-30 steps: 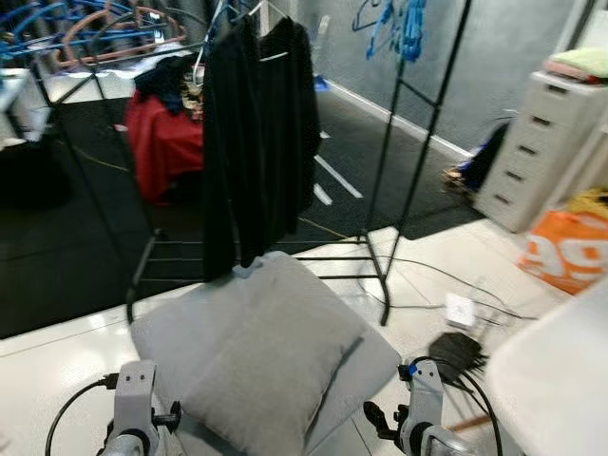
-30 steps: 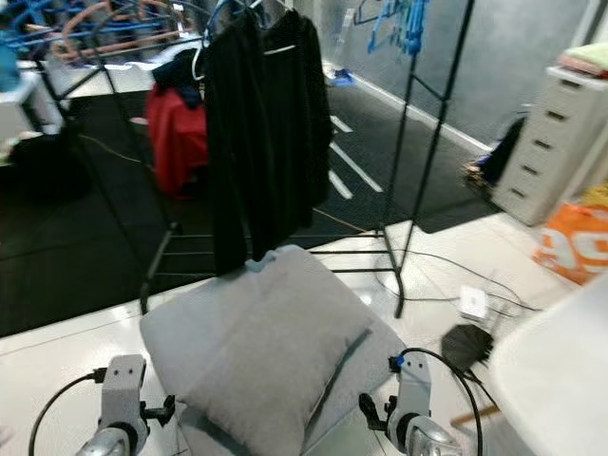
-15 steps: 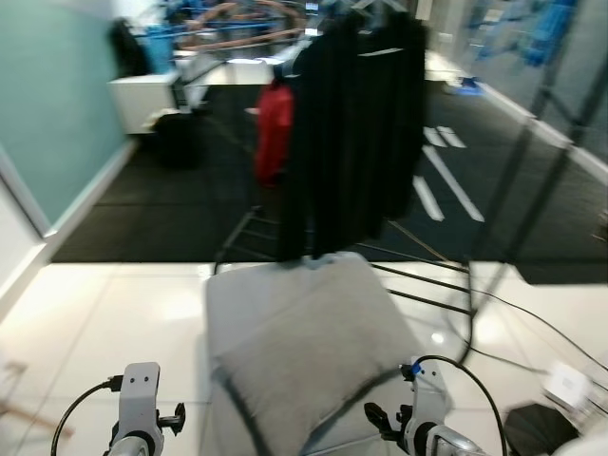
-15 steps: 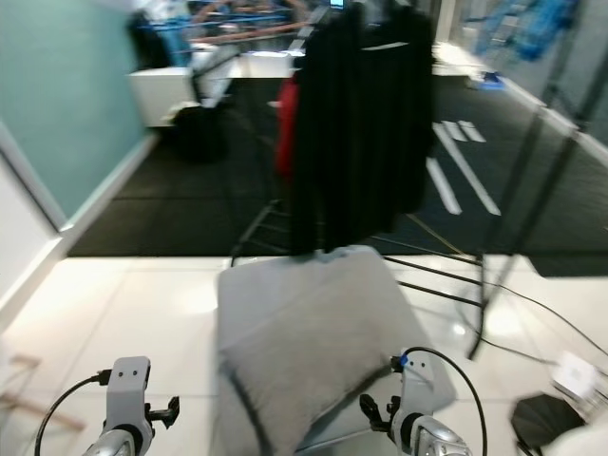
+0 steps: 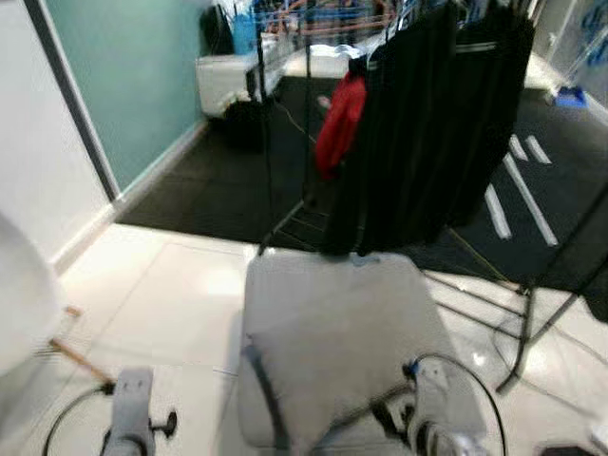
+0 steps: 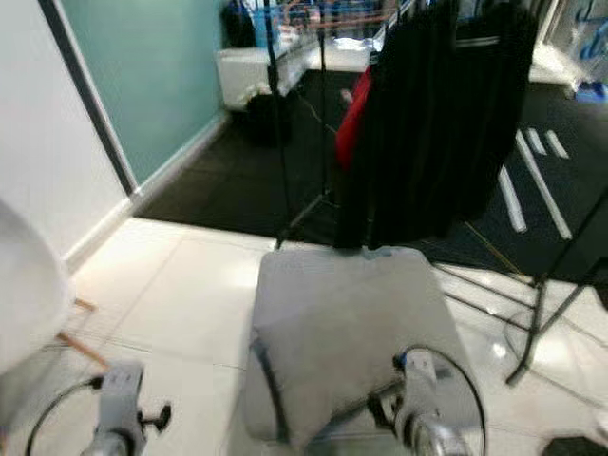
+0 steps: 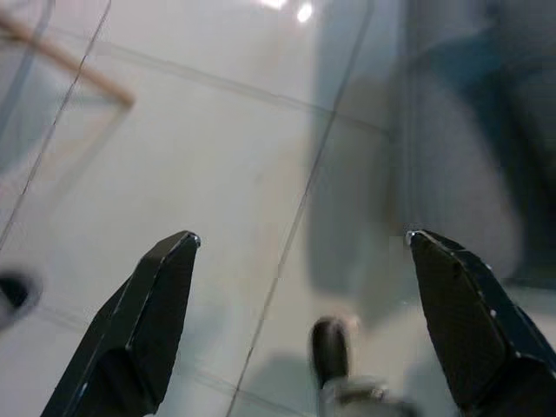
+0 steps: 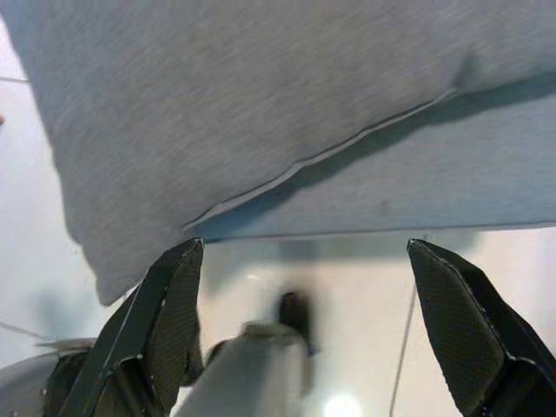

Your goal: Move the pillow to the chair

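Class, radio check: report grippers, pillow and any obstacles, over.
Left gripper open over bare floor. Right gripper open above the near edge of the grey pillow. Pillow rests on a grey seat. Clothes rack right behind it.

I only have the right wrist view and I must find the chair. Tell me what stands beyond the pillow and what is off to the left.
Observer: Straight ahead, behind the grey pillow, stands a clothes rack hung with black garments.
Operator: Now the left side.
Observer: At the robot's far left is a white rounded shape with a wooden leg beneath it. It may be the chair, but it is too blurred to be sure.
Operator: Report the left gripper.
Observer: The left gripper is open over the white floor tiles, with nothing between its fingers.
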`<state>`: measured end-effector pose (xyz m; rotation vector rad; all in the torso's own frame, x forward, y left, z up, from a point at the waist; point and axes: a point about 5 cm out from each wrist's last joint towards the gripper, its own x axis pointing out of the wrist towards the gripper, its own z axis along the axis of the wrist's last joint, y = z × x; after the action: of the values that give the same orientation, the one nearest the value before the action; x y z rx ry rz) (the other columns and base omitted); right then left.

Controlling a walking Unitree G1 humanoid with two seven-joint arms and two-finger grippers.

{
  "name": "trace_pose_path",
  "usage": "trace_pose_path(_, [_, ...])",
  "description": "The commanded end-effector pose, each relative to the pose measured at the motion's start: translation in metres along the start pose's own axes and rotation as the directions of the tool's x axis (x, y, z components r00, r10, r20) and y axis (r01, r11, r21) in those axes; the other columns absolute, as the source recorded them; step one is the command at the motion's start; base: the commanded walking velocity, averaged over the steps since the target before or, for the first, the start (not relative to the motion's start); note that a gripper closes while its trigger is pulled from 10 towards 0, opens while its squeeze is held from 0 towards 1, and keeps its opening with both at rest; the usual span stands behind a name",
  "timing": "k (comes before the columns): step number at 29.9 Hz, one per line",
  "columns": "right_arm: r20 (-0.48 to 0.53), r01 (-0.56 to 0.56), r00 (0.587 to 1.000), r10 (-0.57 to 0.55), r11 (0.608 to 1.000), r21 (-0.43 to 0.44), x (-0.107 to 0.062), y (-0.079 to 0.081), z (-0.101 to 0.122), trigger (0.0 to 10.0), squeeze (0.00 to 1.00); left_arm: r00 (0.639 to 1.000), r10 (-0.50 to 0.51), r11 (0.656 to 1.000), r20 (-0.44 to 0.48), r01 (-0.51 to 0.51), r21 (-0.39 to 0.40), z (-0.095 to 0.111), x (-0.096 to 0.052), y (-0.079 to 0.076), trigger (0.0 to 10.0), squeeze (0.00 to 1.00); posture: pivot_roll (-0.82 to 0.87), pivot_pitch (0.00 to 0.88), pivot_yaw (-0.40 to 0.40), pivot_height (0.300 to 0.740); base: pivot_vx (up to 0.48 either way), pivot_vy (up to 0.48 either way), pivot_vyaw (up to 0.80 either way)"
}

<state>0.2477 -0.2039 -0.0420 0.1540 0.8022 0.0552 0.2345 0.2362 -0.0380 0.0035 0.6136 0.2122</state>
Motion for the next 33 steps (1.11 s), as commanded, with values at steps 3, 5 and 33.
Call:
trace_pose_path(3, [0.011, 0.001, 1.000, -0.001, 1.000, 0.030, -0.001, -0.002, -0.003, 10.0, 0.00, 1.000, 0.001, 1.000, -0.027, -0.001, -0.006, -0.009, -0.003, 0.000, 10.0, 0.00, -0.16, 0.079, -0.012, 0.715, 0.000, 0.000, 0.00])
trace_pose_path(5, [0.015, -0.002, 1.000, 0.001, 0.999, 0.039, -0.001, -0.002, -0.003, 10.0, 0.00, 1.000, 0.001, 1.000, -0.026, -0.002, -0.006, -0.009, -0.003, 0.000, 10.0, 0.00, -0.16, 0.079, -0.012, 0.715, 0.000, 0.000, 0.00])
trace_pose_path(33, [0.153, -0.105, 0.987, 0.057, 0.940, 0.323, -0.002, 0.005, -0.003, 10.0, 0.00, 0.981, 0.041, 0.999, 0.191, -0.039, -0.013, 0.038, 0.002, 0.029, 10.0, 0.00, -0.15, 0.117, -0.027, 0.620, 0.000, 0.000, 0.00])
